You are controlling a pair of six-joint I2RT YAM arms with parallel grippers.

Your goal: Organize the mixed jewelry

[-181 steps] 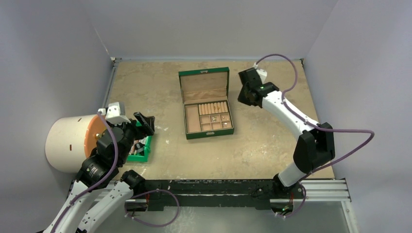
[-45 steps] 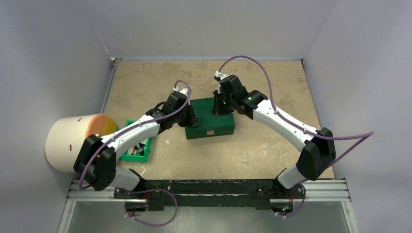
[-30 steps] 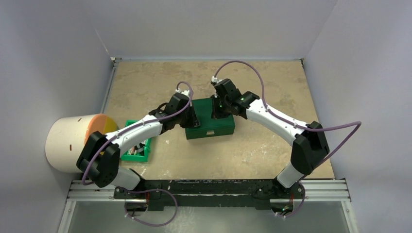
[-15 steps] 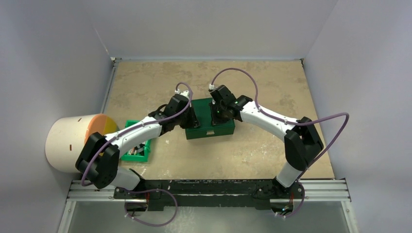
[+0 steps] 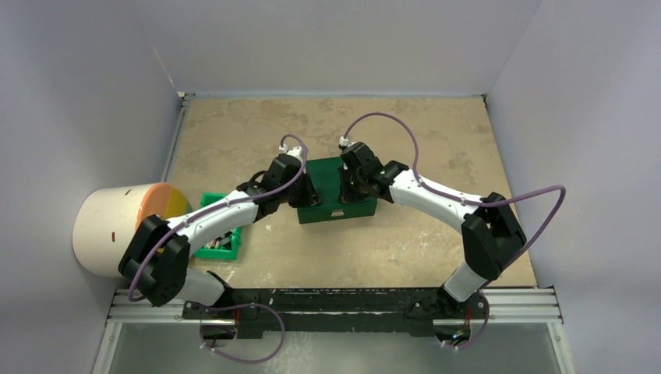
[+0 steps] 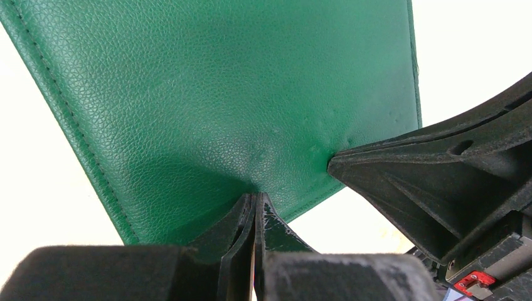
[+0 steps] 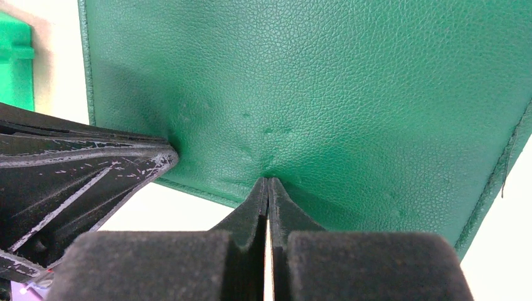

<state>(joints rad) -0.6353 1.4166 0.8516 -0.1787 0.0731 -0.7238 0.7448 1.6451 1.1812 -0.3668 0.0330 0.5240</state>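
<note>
The green box (image 5: 343,210) lies closed on the table, so the mixed jewelry is hidden from every view. My left gripper (image 5: 310,189) is shut, and its tips press on the left part of the lid (image 6: 219,94). My right gripper (image 5: 348,187) is also shut, with its tips on the lid (image 7: 313,81) just to the right of the left one. In the left wrist view the shut left gripper (image 6: 257,195) dents the leather, and a right fingertip (image 6: 439,182) touches close by. The right wrist view shows the right gripper (image 7: 268,180) in the same pose.
A small green plastic bin (image 5: 222,238) stands left of the box under the left forearm; its corner (image 7: 14,59) shows in the right wrist view. A white cylinder with an orange and yellow face (image 5: 117,230) lies at the left wall. Grey walls enclose the table.
Six seconds ago the box stood open with both arms away from it. Now the lid is down with both shut grippers on it. Over the last second the right gripper moved slightly toward the front of the box.
</note>
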